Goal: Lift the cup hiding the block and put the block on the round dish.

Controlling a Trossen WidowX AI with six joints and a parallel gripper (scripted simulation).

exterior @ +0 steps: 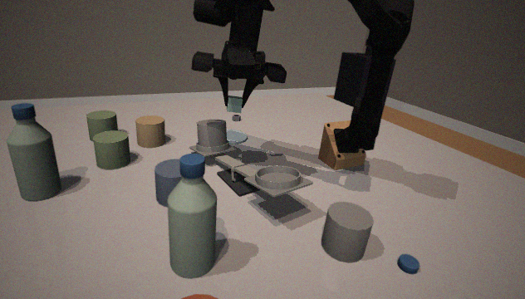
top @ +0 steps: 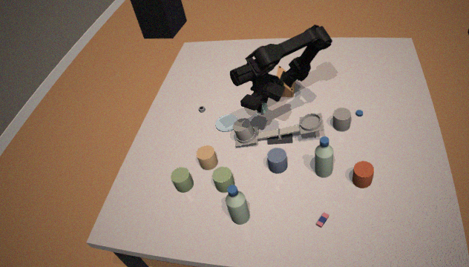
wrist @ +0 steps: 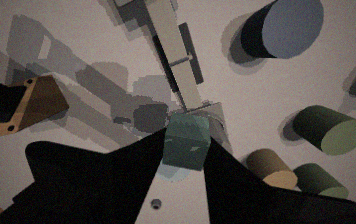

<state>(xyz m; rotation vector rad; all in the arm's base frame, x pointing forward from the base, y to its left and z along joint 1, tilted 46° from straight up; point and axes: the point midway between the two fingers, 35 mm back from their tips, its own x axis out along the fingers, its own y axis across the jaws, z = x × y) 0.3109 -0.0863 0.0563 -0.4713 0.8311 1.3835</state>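
Note:
My gripper (top: 263, 109) (exterior: 235, 104) (wrist: 186, 136) is shut on the teal block and holds it in the air, behind the balance and near the dish. The teal block (top: 264, 108) (exterior: 234, 105) (wrist: 186, 145) sits between the fingertips. One grey cup (top: 244, 130) (exterior: 212, 134) stands on the left end of the balance (top: 268, 133) (exterior: 228, 162) (wrist: 170, 45). The other end of the balance holds an empty ring (top: 310, 122) (exterior: 277, 178). The other grey cup (top: 341, 119) (exterior: 347, 231) stands on the table beside that end. The pale blue round dish (top: 223, 123) (exterior: 237, 137) (wrist: 172, 174) lies beside the cupped end.
A blue-grey cylinder (top: 277, 161) (exterior: 166, 183) (wrist: 295, 27) and a green bottle (top: 323, 160) (exterior: 192, 227) stand in front of the balance. An orange cylinder (top: 207, 157) (exterior: 150, 131) and two green cylinders (top: 182, 179) (top: 223, 179) stand front left, near another bottle (top: 237, 208) (exterior: 35, 159). A small grey nut (top: 201, 109) lies beyond the dish.

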